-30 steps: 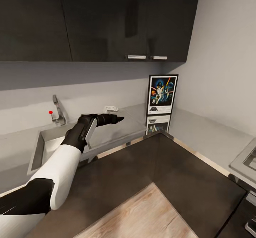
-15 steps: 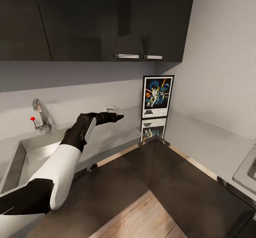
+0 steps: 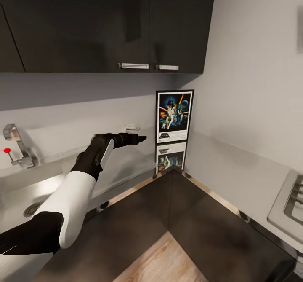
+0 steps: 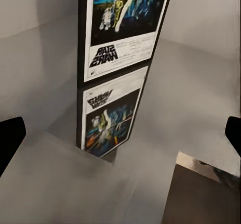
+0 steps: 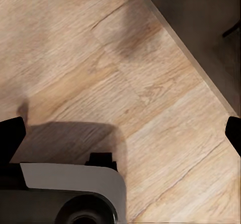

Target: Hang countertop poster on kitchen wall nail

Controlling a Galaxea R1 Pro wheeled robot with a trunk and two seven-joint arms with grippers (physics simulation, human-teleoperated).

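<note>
The poster (image 3: 174,116) stands upright in the corner of the kitchen countertop (image 3: 235,170), leaning against the wall. The left gripper (image 3: 141,138), fingers spread wide, points toward it. Thin, stiff and likely light, it seems best pinched by a frame edge.

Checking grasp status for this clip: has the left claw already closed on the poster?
No. In the head view the left claw sits short of the poster, which stands upright in the countertop corner.

Even, diffuse light, moderately bright. Glossy countertop (image 3: 235,164) mirroring the poster (image 3: 174,115). Soft shadow band under dark wall cabinets (image 3: 105,25). Left wrist view slightly blurred. Soft shadows on wood floor (image 5: 150,83).
</note>
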